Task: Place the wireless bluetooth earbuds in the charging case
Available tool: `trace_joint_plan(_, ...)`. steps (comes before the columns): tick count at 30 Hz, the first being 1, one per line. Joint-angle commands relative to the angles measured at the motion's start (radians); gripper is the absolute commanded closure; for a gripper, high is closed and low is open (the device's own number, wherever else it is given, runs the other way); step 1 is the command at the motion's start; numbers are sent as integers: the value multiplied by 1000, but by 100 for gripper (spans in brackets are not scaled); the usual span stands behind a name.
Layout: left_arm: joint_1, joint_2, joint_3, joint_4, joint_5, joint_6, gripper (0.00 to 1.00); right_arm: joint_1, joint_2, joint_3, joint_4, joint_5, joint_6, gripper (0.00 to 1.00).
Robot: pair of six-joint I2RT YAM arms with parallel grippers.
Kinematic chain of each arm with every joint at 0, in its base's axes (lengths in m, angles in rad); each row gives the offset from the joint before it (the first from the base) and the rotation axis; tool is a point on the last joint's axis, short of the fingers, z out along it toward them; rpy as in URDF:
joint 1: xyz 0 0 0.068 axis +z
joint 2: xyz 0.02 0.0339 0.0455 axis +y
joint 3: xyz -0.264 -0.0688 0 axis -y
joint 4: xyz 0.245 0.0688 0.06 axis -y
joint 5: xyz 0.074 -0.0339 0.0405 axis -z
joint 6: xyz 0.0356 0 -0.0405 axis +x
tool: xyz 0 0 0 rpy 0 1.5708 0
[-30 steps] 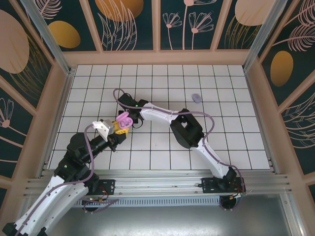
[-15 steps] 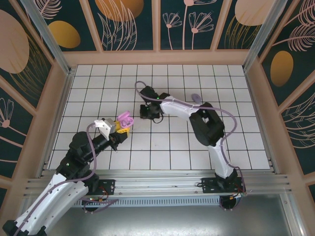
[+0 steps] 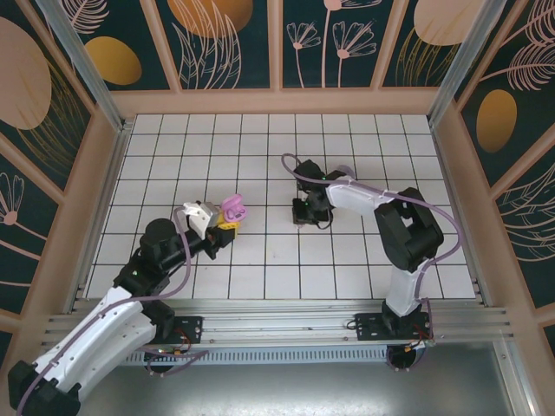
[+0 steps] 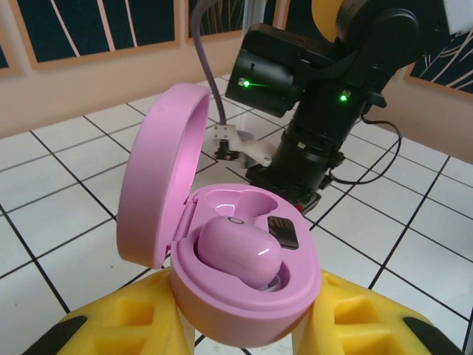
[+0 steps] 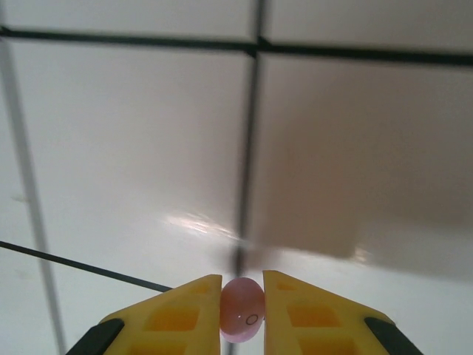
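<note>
Carrying the loose earbud (image 5: 242, 309) away from the charging case (image 4: 247, 299) looks like the step in hand. The right jaws are clamped on that small pink bud, pinched between their yellow tips over the white tiled bench (image 5: 133, 148), though I cannot tell how high it hangs above the tiles. The left jaws are closed around the base of the pink case, presenting it with its lid (image 4: 159, 170) swung open and upright. One pink bud, the seated earbud (image 4: 236, 251), lies in the near hollow; the empty socket (image 4: 277, 225) beside it shows its dark contacts. From above, the case (image 3: 232, 208) and the right arm's tip sit well apart, with bare tiles between them. The next move, as I judge it, calls for opening the right jaws to set the bud down on the tiles, away from the case. A tilted bud would likely perch on the rim rather than drop in.
</note>
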Motion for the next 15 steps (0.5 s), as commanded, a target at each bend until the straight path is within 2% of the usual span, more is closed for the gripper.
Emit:
trace_joint_plan(1, -2, 43, 32, 99, 45, 13, 99, -29, -43, -52, -47, -25, -57, 82)
trace_joint_plan(7, -2, 95, 38, 127, 60, 2, 99, -36, -29, -70, -20, -32, -56, 81)
trace_joint_plan(15, -2, 74, 34, 101, 46, 4, 99, -36, -23, -77, 2, -37, -34, 70)
